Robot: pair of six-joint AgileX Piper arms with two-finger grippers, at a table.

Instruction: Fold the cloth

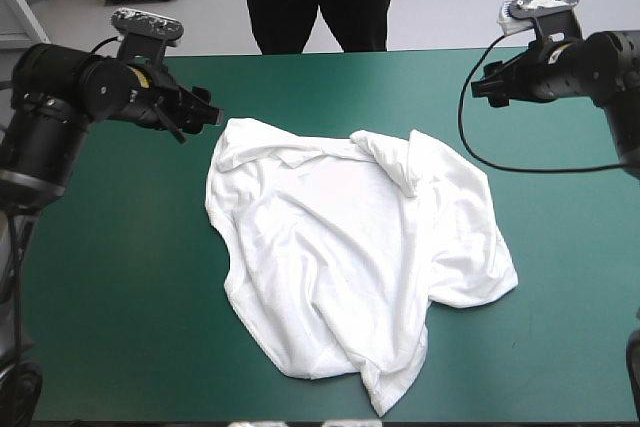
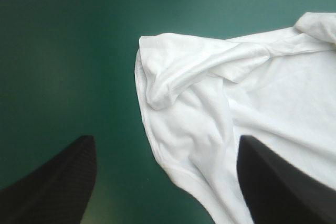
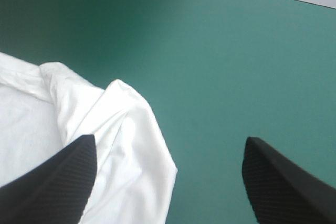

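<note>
The white T-shirt (image 1: 350, 257) lies spread but wrinkled in the middle of the teal-green table, its far edge rumpled and partly folded over. My left gripper (image 1: 205, 115) hovers just off the shirt's far left corner, open and holding nothing. In the left wrist view a rolled corner of the T-shirt (image 2: 210, 93) lies ahead of the open left gripper (image 2: 165, 182). My right gripper (image 1: 483, 87) hangs above the table beyond the shirt's far right corner, open and holding nothing. In the right wrist view a folded flap of the T-shirt (image 3: 105, 129) lies ahead of the right gripper (image 3: 168, 182), toward one finger.
Bare teal-green cover (image 1: 120, 277) surrounds the shirt on all sides. The table's far edge (image 1: 400, 51) runs just behind both grippers.
</note>
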